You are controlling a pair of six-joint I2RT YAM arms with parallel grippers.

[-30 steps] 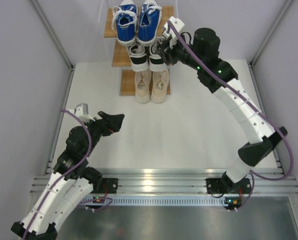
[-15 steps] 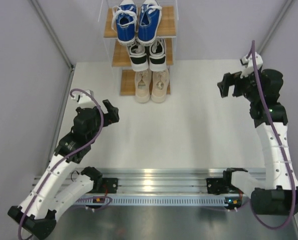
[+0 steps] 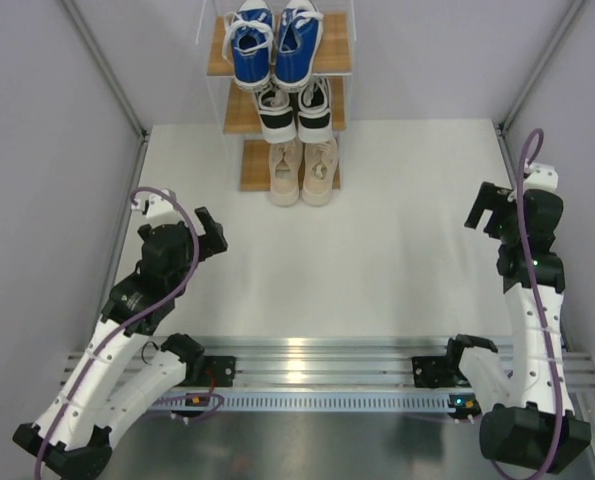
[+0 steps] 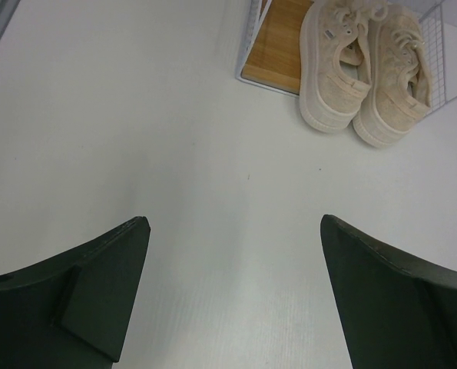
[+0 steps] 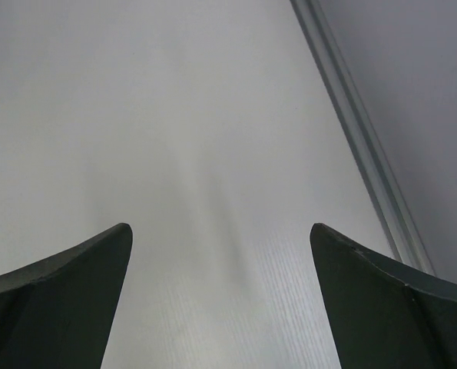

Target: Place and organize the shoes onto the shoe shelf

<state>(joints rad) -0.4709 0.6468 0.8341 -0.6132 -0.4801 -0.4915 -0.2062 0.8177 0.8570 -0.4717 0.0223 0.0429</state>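
The shoe shelf point(image 3: 239, 112) stands at the table's far edge, its three wooden tiers each carrying a pair of shoes. Blue shoes point(image 3: 274, 45) sit on the top tier, black-and-white ones point(image 3: 295, 108) on the middle, beige ones point(image 3: 303, 170) on the bottom. The left wrist view shows the beige pair point(image 4: 362, 69) on the lowest board point(image 4: 278, 46). My left gripper point(image 3: 213, 232) hangs open over the left of the table, nothing between its fingers point(image 4: 234, 223). Near the right edge my right gripper point(image 3: 480, 207) is open and empty too point(image 5: 219, 228).
A metal rail point(image 3: 307, 360) runs across the near edge by the arm bases. Grey frame rails line the table's left side point(image 3: 127, 220) and right side point(image 5: 359, 131). Plain walls close the cell on both sides.
My right arm has pulled away from the shelf's middle tier to the table's right edge, its jaws now wide open. The left arm has drawn back slightly toward the left.
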